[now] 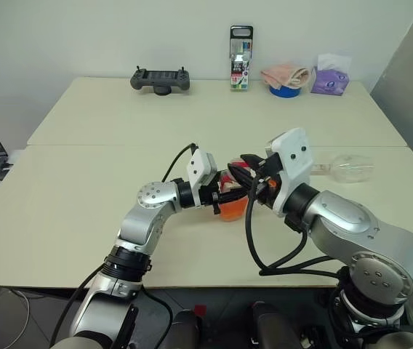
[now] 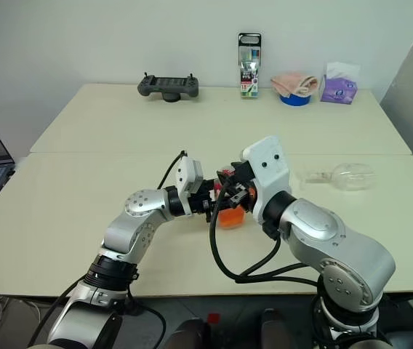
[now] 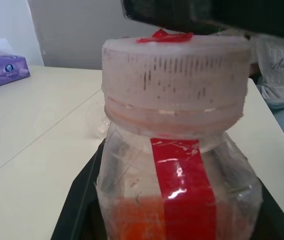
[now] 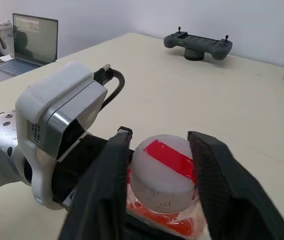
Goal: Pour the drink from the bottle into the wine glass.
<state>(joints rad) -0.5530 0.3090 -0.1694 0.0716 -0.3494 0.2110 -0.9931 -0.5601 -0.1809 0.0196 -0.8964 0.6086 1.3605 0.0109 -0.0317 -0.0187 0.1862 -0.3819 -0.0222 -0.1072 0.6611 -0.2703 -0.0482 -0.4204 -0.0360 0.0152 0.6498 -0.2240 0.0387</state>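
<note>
Over the middle of the pale surface [image 1: 83,218], seen from my head, I am holding the bottle [image 1: 230,198] upright with my left jaws [image 1: 221,195] pinching its body, orange drink [image 1: 232,211] sitting low inside. My right jaws [image 1: 254,180] are reaching its top. The wine glass [image 1: 348,167] is lying on its side, well apart to my right. Along my left wrist, the pale cap [image 3: 174,75] and red label strip are looming close. Along my right wrist, my right jaws [image 4: 158,165] are straddling the cap, fingers [image 4: 107,175] on either side.
</note>
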